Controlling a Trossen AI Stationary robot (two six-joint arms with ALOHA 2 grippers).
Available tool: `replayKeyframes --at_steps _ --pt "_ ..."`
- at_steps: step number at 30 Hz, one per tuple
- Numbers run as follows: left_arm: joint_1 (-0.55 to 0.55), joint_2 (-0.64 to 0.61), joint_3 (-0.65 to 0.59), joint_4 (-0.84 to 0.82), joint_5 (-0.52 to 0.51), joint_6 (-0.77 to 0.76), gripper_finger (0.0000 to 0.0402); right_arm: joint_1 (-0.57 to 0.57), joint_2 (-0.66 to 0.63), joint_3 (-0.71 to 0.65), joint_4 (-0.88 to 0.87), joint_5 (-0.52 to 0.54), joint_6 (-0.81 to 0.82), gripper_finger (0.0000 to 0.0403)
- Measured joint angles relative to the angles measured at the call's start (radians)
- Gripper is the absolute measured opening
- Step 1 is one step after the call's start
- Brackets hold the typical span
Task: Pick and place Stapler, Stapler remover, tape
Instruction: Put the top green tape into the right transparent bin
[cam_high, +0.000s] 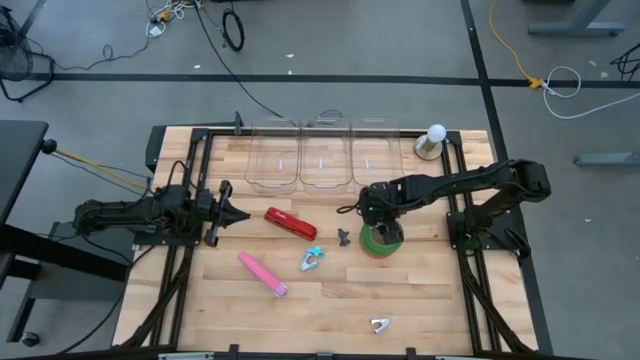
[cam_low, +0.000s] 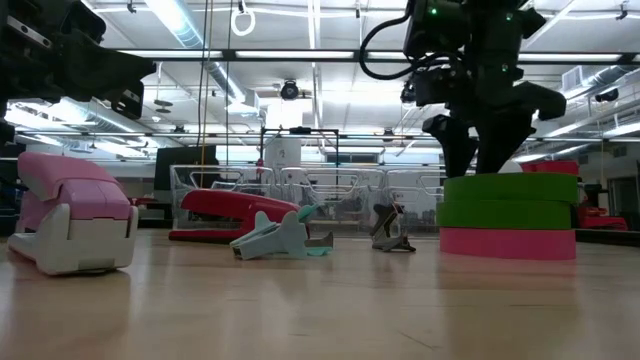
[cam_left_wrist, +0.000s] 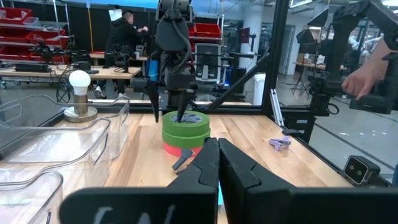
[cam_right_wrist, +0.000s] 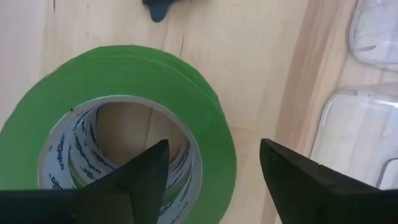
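A green roll of tape (cam_high: 382, 240) lies flat on top of a red roll (cam_low: 508, 243) at the table's right middle. My right gripper (cam_right_wrist: 213, 144) points down over the stack, open. One finger stands over the green roll's (cam_right_wrist: 205, 112) open centre and the other outside its wall. I see no touch. A red stapler (cam_high: 290, 222) and a pink stapler (cam_high: 262, 273) lie left of centre. A teal stapler remover (cam_high: 312, 260) and a dark one (cam_high: 344, 237) lie between them and the tape. My left gripper (cam_high: 235, 212) waits level at the left, shut.
Three clear bins (cam_high: 322, 160) stand in a row along the far edge, with a bulb on a round base (cam_high: 435, 140) to their right. Another small remover (cam_high: 379, 325) lies near the front edge. People show in the room beyond the table.
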Motion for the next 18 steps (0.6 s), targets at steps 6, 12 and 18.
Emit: replayKeyframes --at_steps 6,12,18 --pt "0.0 0.0 0.0 0.0 0.0 0.0 0.0003 0.0 0.003 0.0 0.009 -0.003 -0.006 0.0252" --pt "0.0 0.0 0.0 0.0 0.0 0.0 0.0003 0.0 0.003 -0.001 0.012 -0.033 -0.049 0.0252" --pt "0.0 0.0 0.0 0.0 0.0 0.0 0.0003 0.0 0.003 -0.025 0.032 -0.034 -0.049 0.0252"
